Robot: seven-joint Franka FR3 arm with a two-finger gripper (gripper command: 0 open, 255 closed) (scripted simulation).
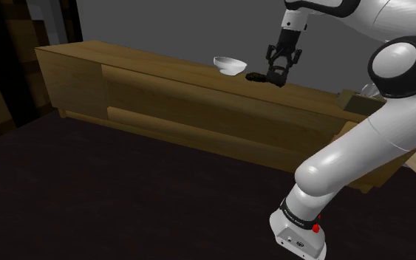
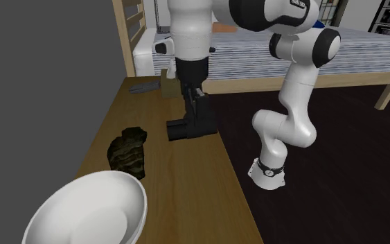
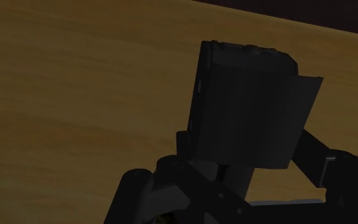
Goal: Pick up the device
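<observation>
Now the gripper [image 2: 199, 125] clasps a boxy, matte-black device [image 3: 247, 108].

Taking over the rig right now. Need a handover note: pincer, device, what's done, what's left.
Pincer: down at the black device, near the edge of the wooden top that faces the arm's base. Open or shut cannot be told.
Device: black and boxy, close in front of the wrist camera. Whether it is off the wood is unclear.
Nearby: a dark mottled lump beside the device, and a white bowl farther along the top.
Done: the approach.
Left: confirm the grip, then lift, probably straight up to stay clear of the lump.
</observation>
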